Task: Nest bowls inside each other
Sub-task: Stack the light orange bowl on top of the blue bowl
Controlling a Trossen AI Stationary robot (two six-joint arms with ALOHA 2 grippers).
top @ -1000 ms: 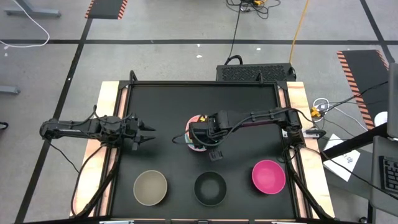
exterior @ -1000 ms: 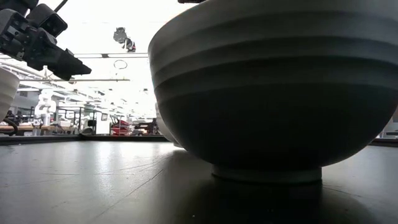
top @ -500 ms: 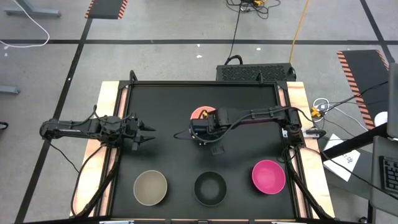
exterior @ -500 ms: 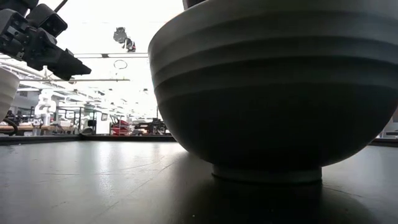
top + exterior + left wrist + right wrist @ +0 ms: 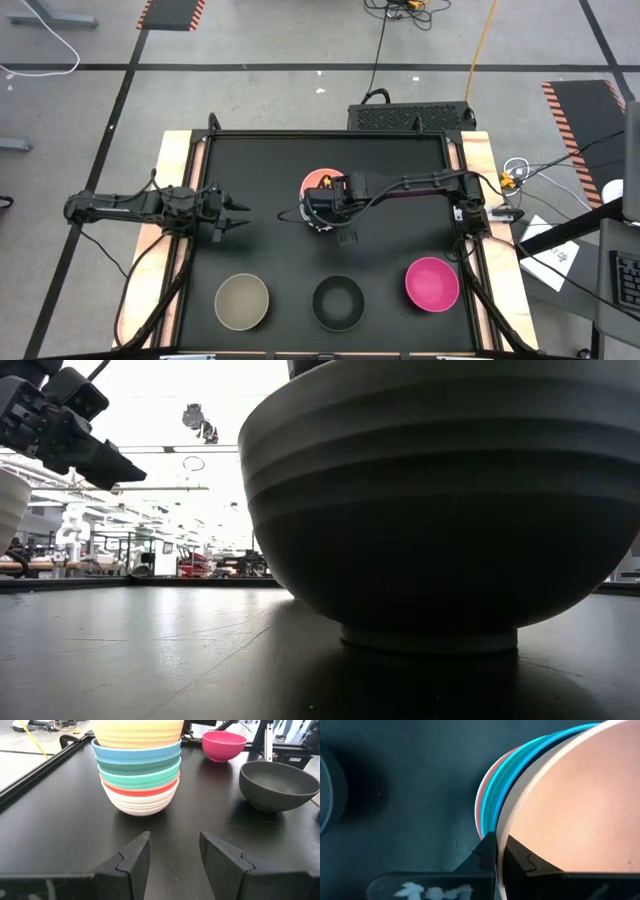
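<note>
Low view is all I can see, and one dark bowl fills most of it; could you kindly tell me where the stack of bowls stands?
Observer: The stack stands on the table near its middle, beyond the black bowl that blocks your picture. The black bowl sits apart from the stack, between a tan bowl and a magenta bowl.
Operator: Thank you. Is the right gripper doing anything there?
Observer: Yes. The right gripper is over the stack, shut on the rim of its top bowl, the orange bowl, which sits nested in the blue one below it.
</note>
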